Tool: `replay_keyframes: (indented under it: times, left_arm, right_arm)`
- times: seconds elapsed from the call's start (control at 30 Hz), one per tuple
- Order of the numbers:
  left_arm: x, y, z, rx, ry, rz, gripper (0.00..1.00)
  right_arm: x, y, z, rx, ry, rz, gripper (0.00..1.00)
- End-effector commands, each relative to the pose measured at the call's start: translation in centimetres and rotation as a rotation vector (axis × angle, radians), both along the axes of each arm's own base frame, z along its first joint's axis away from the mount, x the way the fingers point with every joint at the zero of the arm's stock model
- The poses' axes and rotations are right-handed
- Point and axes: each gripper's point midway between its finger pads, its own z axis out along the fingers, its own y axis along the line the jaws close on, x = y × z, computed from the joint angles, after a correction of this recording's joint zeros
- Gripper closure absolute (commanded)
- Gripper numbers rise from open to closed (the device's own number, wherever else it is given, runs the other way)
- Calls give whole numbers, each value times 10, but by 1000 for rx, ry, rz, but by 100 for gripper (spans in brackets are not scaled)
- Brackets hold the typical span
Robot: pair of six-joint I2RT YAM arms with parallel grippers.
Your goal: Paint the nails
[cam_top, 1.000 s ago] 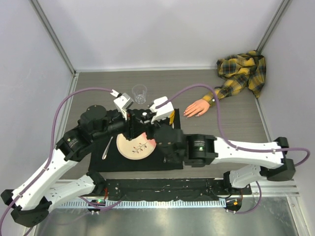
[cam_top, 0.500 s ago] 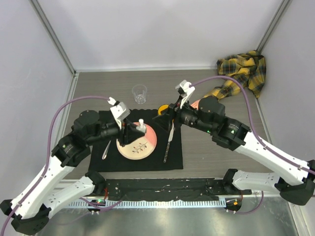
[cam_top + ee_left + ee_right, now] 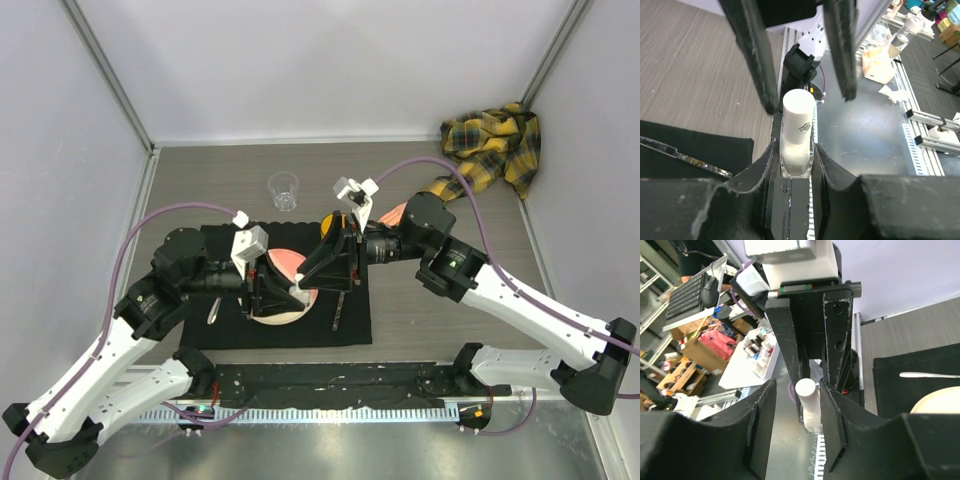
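Change: right tool (image 3: pixel 799 390) swung in over the plate (image 3: pixel 287 263) and straddles the bottle (image 3: pixel 797 132) cap, jaws spread, not pinching yet. Left tool (image 3: pixel 796 155) clamps the bottle body above the plate. Uncapping looks next; no painting yet. Mannequin hand (image 3: pixel 393 212) sits right of the plate, nails hidden behind the right arm. Cup (image 3: pixel 284 190) beyond the plate, knife (image 3: pixel 338 310) beside it.

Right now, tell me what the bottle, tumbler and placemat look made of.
Bottle: clear glossy body, glass or plastic; matte white cap, likely plastic. Tumbler: transparent, glass or clear plastic, cannot tell which. Placemat: dull black, probably fabric or felt.
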Motion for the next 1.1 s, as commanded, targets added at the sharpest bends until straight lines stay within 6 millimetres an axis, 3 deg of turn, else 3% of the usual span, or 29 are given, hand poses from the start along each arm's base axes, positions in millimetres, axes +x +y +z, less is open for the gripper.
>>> replay_keyframes:
  times: [0.0, 0.17, 0.27, 0.3, 0.33, 0.43, 0.47, 0.5, 0.53, 0.57, 0.6, 0.63, 0.67, 0.7, 0.73, 0.77, 0.8, 0.9, 0.97, 1.0, 1.03, 1.07]
  left_arm:
    - [-10, -2, 27, -89, -52, -63, 100]
    - [-11, -2, 30, -98, -48, -73, 100]
    - [-6, -3, 33, -97, -56, -45, 100]
    - [-1, -3, 34, -94, -63, -14, 100]
    - [5, -2, 32, -80, -67, 23, 100]
    - [50, 6, 27, -12, -83, 288, 100]
    - [81, 19, 31, 18, -103, 479, 100]
    - [94, 28, 30, 48, -103, 566, 100]
    - [107, 39, 20, 112, -87, 662, 100]
    - [119, 47, 23, 136, -88, 741, 100]
    - [136, 64, 20, 176, -96, 874, 100]
    - [140, 69, 17, 202, -90, 909, 100]
    - [145, 72, 17, 215, -97, 933, 100]
    - [148, 74, 18, 213, -103, 949, 100]
    - [148, 72, 19, 208, -105, 947, 100]
    - [148, 70, 19, 201, -106, 937, 100]
    - [148, 68, 23, 180, -113, 930, 100]
    - [141, 57, 22, 156, -114, 861, 100]
    - [131, 48, 18, 149, -108, 781, 100]
    - [124, 45, 20, 137, -117, 743, 100]
    - [118, 41, 20, 126, -121, 700, 100]
    - [101, 30, 18, 106, -114, 586, 100]
  right_arm:
    - [-11, 2, 15, 53, -15, 88, 55]
    - [-7, 5, 16, 52, -13, 85, 56]
    - [-7, 7, 18, 59, -14, 86, 71]
    - [-7, 6, 18, 59, -14, 88, 84]
    - [-7, 7, 17, 57, -19, 85, 88]
    - [4, 8, 10, 37, -33, 17, 99]
    - [6, 8, 7, 27, -32, -13, 99]
    - [23, 11, 4, 19, -33, -124, 99]
    - [18, 17, 6, 13, -50, -160, 99]
    - [21, 20, -11, -69, -112, -229, 99]
    - [79, 7, -17, -147, -144, -656, 99]
    - [78, 0, -7, -183, -191, -818, 99]
    - [51, -2, -11, -252, -277, -933, 99]
    - [47, -1, -19, -317, -337, -1048, 99]
    - [54, -19, -6, -346, -367, -1243, 99]
    - [41, -12, -6, -368, -406, -1243, 99]
    - [39, 1, -17, -417, -456, -1240, 99]
    - [34, 23, -13, -395, -442, -1114, 99]
    - [23, 42, -14, -360, -420, -936, 86]
    - [28, 41, -15, -353, -403, -908, 70]
    - [27, 36, -9, -320, -370, -869, 65]
    - [11, 46, -9, -288, -350, -721, 61]
